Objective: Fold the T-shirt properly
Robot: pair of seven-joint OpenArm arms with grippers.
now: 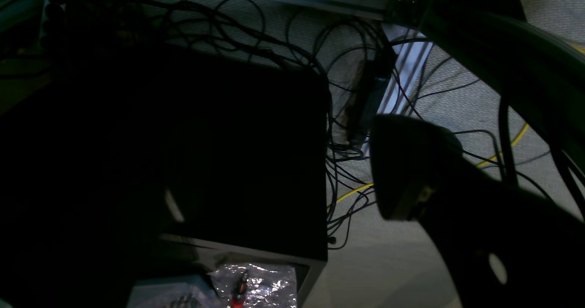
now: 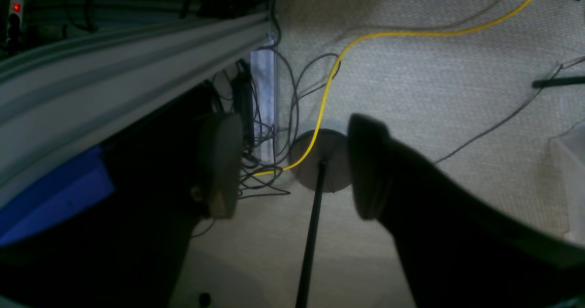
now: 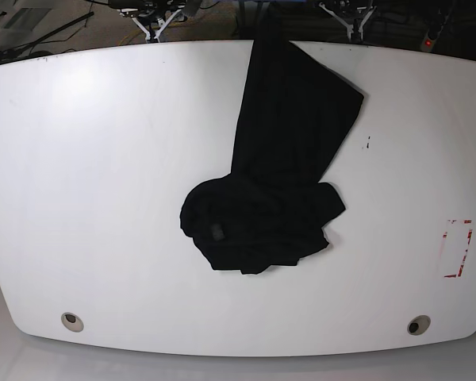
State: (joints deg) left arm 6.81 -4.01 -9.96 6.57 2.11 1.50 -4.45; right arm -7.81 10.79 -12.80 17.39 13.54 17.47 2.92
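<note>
Bare table (image 3: 95,175) either side of T-shirt (image 3: 278,175)

1. Below me spreads a white table (image 3: 103,198) with two round holes near its front edge.
2. On it the black T-shirt (image 3: 274,182) lies crumpled, its far end draped over the far edge.
3. A red-marked rectangle (image 3: 458,248) sits at the right.

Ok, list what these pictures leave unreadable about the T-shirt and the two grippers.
- The T-shirt, base view: bunched and black, so its sleeves and any chest print are lost in the folds; its far end runs past the table edge.
- Both arms: cut off at the top of the base view, with only the gripper ends showing.
- Left gripper, left wrist view: one finger is lost in deep shadow.
- Right gripper, right wrist view: open, over floor cables, no shirt in sight.
</note>
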